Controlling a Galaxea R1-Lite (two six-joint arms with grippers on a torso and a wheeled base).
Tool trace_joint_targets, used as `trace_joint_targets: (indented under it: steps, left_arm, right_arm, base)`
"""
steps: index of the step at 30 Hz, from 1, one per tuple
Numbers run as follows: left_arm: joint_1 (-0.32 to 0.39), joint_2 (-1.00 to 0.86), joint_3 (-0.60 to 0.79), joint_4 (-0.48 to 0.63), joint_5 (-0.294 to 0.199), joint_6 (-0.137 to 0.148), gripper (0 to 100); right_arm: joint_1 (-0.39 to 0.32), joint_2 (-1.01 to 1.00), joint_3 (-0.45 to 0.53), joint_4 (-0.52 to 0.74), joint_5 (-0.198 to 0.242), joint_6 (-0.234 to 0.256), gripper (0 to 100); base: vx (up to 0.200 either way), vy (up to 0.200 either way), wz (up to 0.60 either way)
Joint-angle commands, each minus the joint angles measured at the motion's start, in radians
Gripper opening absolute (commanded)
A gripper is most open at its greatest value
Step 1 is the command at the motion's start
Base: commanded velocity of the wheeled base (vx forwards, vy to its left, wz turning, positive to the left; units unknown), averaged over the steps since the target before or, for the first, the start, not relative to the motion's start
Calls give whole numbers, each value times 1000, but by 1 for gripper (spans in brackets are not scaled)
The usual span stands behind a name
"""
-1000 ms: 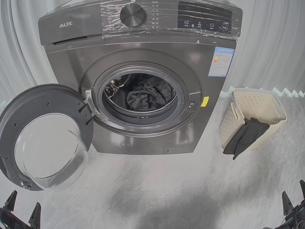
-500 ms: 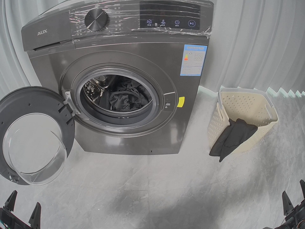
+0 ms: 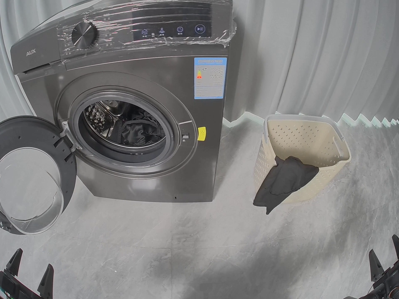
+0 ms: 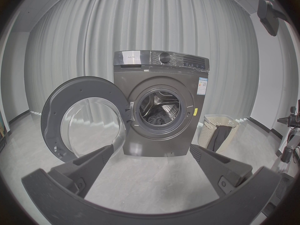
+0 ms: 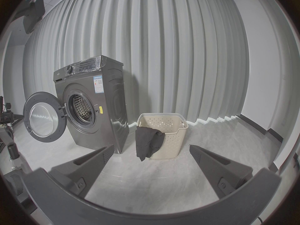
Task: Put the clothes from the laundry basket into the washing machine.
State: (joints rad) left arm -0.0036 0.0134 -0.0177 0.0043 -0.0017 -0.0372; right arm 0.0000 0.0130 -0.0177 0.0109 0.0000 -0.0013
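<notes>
My left tool (image 3: 32, 265) sits low in the bottom left corner of the head frame, fingers spread wide, nothing between them; my right tool (image 3: 383, 250) sits in the bottom right corner, likewise spread and empty; both are well apart from machine and basket.

The washing machine (image 3: 137, 84) takes up the upper left and centre of the frame, standing on the grey floor (image 3: 208, 237); its round door (image 3: 29, 146) is swung fully open toward the left edge, inner glass bowl facing out; clear plastic film (image 3: 145, 21) is wrapped over the control panel.

Inside the drum (image 3: 97, 117) lies a dark bundle of clothes (image 3: 137, 131), low in the opening.

The laundry basket (image 3: 300, 117), cream and perforated, stands upright on the floor at centre right; it is near the machine's right side, with a strip of bare floor between them.

One dark garment (image 3: 284, 179) hangs over the basket's near rim, at its left corner; part lies inside, part trails down the outer wall; its lowest end comes close to the floor, and I cannot tell whether it touches.

A pale pleated curtain (image 3: 316, 42) runs behind everything, across the upper right of the frame.
</notes>
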Motion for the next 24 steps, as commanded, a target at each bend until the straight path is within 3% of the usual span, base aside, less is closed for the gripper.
trace_joint_targets:
  steps: [1,20,24]
  left_arm:
    - [1,-13,16,0,0,-1,100]
    - [-1,-13,16,0,0,-1,100]
    - [-1,-13,16,0,0,3,100]
  right_arm:
    - [0,-11,15,0,0,0,100]
    - [0,-11,15,0,0,0,100]
    - [0,-11,15,0,0,0,100]
  base:
    - [0,-200,0]
    - [0,-200,0]
    - [0,0,0]
